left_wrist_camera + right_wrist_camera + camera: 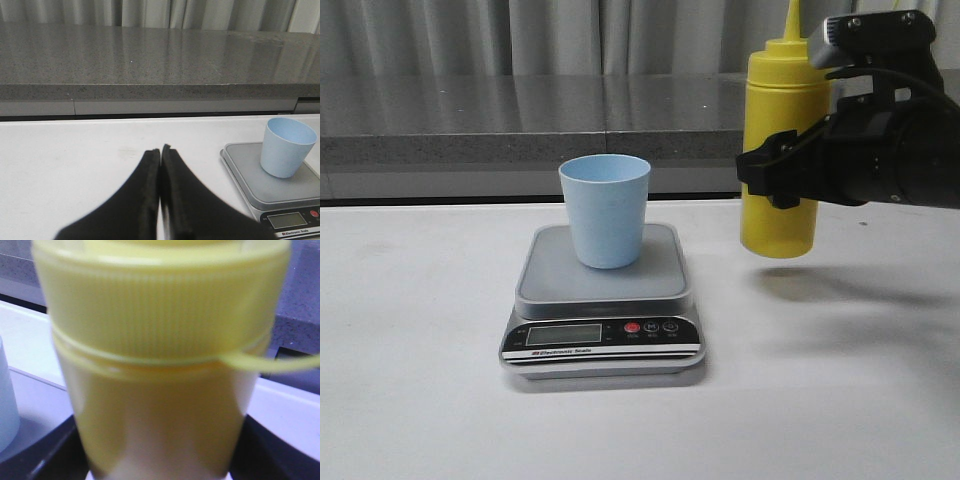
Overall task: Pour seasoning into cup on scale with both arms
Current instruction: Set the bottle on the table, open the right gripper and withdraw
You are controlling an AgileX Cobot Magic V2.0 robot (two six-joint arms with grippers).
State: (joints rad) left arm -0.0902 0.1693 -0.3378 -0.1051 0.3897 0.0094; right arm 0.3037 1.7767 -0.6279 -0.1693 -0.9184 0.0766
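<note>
Cup (606, 210) stands upright on the scale (603, 300), roughly mid-platform, mouth open. Display not legible.

Right end effector (782, 172) pinches the yellow bottle (781, 160) around its mid-body. Bottle upright, lifted clear of the worktop (420, 380) (shadow shows beneath it), off to the right of the cup and well apart from it. Nozzle points up. Cap tether (272, 361) shows in the right wrist view; cannot tell whether the cap is on.

Left end effector (160, 165) pressed together, holding nothing, high over the worktop to the left of the scale.

Step in hand, as I judge it: set the bottle down on the worktop. Advice for the pour:
- Bring the nozzle above the cup mouth before tilting.
- Keep the bottle off the cup rim and platform.
- Tilt slowly; check the cap first.
</note>
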